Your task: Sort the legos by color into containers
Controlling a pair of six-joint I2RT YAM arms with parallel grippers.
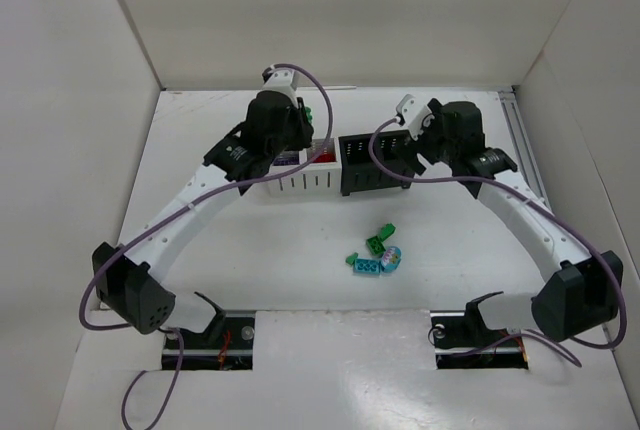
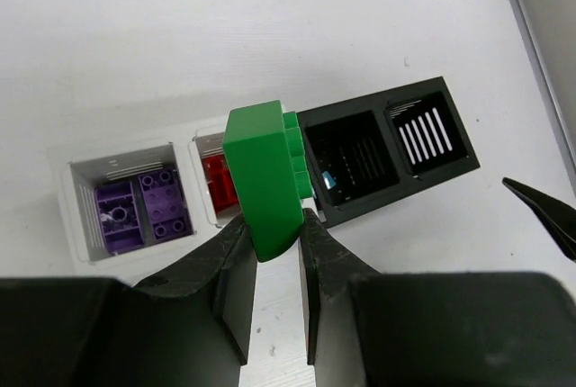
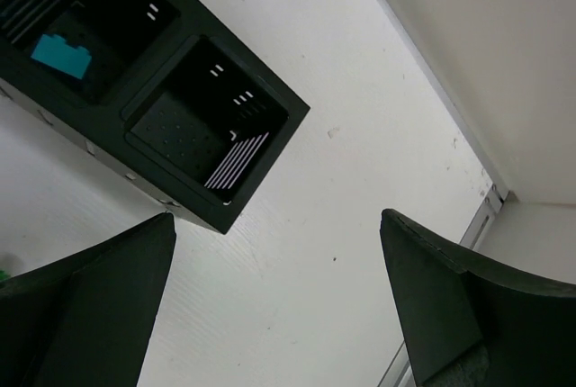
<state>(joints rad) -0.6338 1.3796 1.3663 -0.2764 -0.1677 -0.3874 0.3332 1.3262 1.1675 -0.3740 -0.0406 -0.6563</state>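
My left gripper (image 2: 274,225) is shut on a green lego (image 2: 265,175) and holds it above the row of containers, over the seam between the red-filled white bin (image 2: 212,146) and the black bin (image 2: 351,155). The left white bin (image 2: 83,196) holds purple legos (image 2: 139,211). Red legos (image 2: 219,187) lie in the second. A teal lego (image 3: 61,54) lies in the first black bin; the end black bin (image 3: 202,130) is empty. My right gripper (image 3: 277,220) is open and empty beside that end bin. Loose green (image 1: 380,241) and teal legos (image 1: 363,264) lie on the table.
A cyan multicoloured piece (image 1: 392,258) lies by the loose legos in front of the bins (image 1: 300,182). White walls enclose the table on the left, back and right. A metal rail (image 1: 522,140) runs along the right edge.
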